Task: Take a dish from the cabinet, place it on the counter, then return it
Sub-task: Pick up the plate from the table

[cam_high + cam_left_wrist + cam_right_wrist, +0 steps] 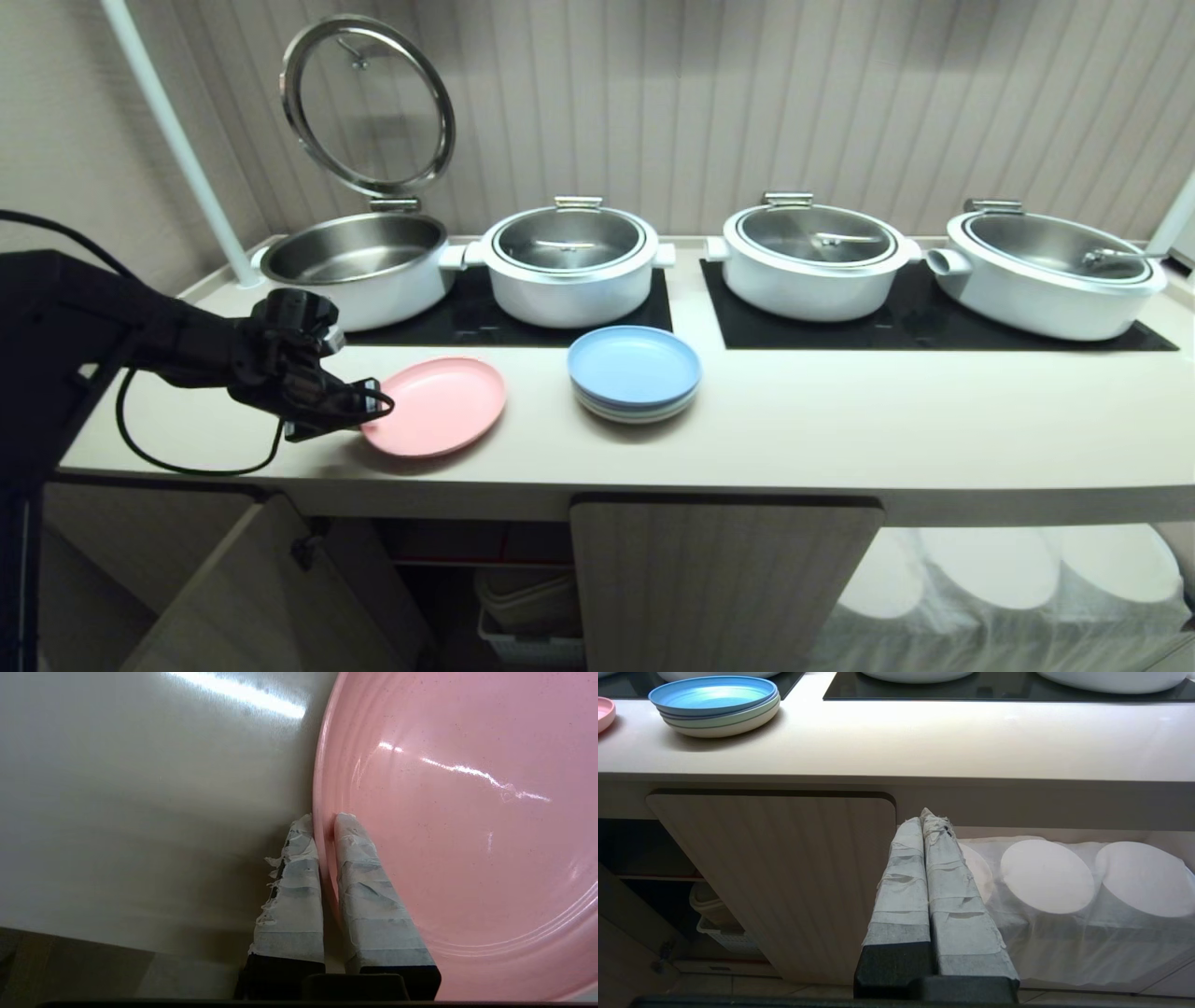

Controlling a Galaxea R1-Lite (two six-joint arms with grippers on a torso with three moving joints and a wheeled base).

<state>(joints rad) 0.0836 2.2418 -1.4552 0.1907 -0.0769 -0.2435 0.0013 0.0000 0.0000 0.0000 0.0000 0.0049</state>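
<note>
Up front from the head: pink plate (439, 404) on the counter (840, 420) left of the blue-topped stack (635, 373), left gripper (372, 403) at its near-left edge. Left wrist — fingers (369, 896) pinched on the rim. Right wrist — right gripper (924, 821) closed, empty, facing the cabinet (784, 868).

The counter (840, 439) bears the dish (439, 406), stacked plates (635, 373) and pots (810, 261).

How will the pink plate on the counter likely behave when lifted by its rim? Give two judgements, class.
Probably stiff: the left pincer pinches only the pink plate's rim. Likely slippery: its surface shows glossy highlights. Unlikely to roll, being shallow and flat on the counter.
</note>
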